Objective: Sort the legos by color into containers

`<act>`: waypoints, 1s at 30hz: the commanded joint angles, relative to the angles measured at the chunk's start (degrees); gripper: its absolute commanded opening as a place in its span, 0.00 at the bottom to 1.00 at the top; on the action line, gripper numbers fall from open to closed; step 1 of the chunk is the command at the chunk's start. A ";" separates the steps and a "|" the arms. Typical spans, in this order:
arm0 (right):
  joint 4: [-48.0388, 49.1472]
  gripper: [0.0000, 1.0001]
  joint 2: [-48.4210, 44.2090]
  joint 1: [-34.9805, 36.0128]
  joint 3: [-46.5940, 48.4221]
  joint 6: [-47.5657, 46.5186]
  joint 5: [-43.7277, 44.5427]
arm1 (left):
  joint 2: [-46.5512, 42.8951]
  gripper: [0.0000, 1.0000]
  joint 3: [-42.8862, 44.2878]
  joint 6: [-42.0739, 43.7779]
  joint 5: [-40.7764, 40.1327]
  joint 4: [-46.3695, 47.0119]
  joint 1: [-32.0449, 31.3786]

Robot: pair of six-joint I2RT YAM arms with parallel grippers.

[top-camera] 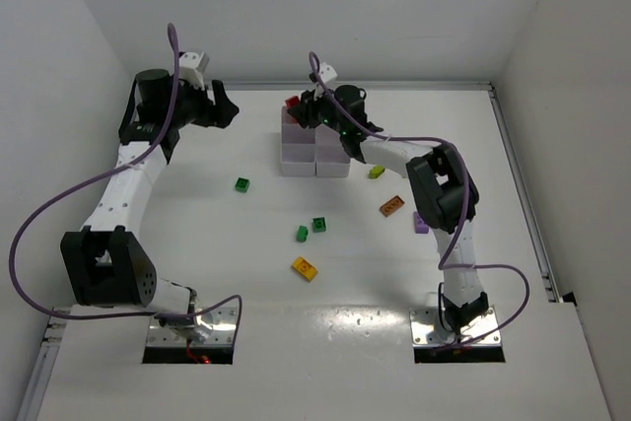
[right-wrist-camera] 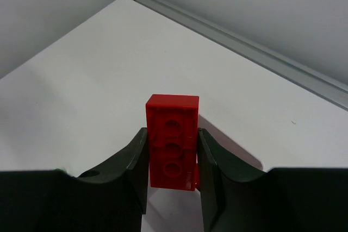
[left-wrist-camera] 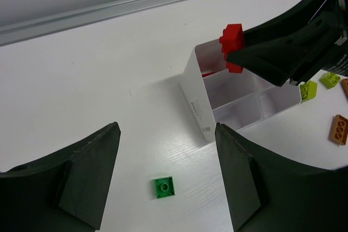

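**Top external:** right claw point(top-camera: 303, 111) is clamped on a red brick point(top-camera: 293, 103), glossy and studded, above the far-left corner of the white translucent four-cell tray point(top-camera: 314, 160). Left claw point(top-camera: 222, 105) stands apart and empty, off to the left of it, not touching. Nearer the bases than both claws, loose on the matte white table point(top-camera: 197, 204), we count three green bricks point(top-camera: 318, 225), a yellow brick point(top-camera: 305, 268), an orange brick point(top-camera: 391, 206) and a lime brick point(top-camera: 377, 172). A purple brick point(top-camera: 421, 224) sits half hidden by the right arm. Plain white walls point(top-camera: 345, 7) all round.

**Left wrist:** a lone square green brick point(left-wrist-camera: 164, 187) lies below our spread fingers point(left-wrist-camera: 87, 183). The right claw cuts off the tray's far cells; a red scrap shows in one.

**Right wrist:** three round sockets on the red brick, pinched between dark curved fingers. Grey rail point(right-wrist-camera: 244, 43) along the wall foot.
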 commanded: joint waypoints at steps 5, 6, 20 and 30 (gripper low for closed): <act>5.72 0.00 -2.16 1.31 2.60 -0.08 1.91 | 1.23 0.77 1.01 0.89 1.69 0.19 0.61; 5.72 0.00 -2.16 1.31 2.60 -0.61 3.39 | 1.23 0.77 1.01 0.89 1.69 0.19 0.61; 7.83 0.06 2.49 1.92 2.69 -5.01 10.43 | 1.76 0.78 0.49 1.41 2.22 0.19 0.61; 7.21 0.43 3.64 2.45 2.69 -6.59 10.97 | 2.81 0.78 0.49 1.94 2.74 0.19 1.14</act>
